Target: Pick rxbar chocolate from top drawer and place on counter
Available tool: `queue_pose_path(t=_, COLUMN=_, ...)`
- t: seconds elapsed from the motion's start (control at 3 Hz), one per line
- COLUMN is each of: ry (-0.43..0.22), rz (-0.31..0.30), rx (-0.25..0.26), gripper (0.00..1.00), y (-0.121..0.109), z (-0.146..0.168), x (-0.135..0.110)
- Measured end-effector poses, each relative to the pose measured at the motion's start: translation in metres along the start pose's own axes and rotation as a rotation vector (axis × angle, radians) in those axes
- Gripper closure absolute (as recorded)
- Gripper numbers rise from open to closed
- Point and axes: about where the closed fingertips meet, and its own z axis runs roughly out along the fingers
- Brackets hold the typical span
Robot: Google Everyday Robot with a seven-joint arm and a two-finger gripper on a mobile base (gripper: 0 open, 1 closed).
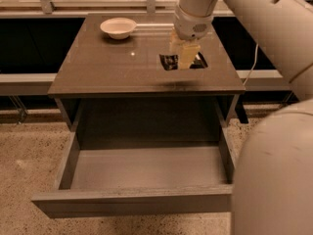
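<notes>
My gripper hangs from the big white arm over the right half of the counter. Its tan fingers are shut on the rxbar chocolate, a flat black wrapper with white lettering that sticks out on both sides of the fingers. The bar is held a little above the glossy slab, with its shadow on the slab near the front edge. The top drawer stands pulled out below the counter, and its grey inside shows nothing in it.
A white bowl sits on the counter at the back left. A pale bench or rail runs behind the cabinet on both sides. Speckled beige floor lies around the drawer. The arm's white link fills the lower right.
</notes>
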Motion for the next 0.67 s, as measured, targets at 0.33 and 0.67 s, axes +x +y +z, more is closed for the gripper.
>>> queue_pose_path(t=0.33, ry=-0.048, rz=0.051, rx=0.015, gripper=1.00, y=-0.030, z=0.019, x=0.007)
queue_pose_path(t=0.67, ry=-0.108, rz=0.119, rx=0.043, gripper=0.98, y=-0.063, z=0.037, x=0.005)
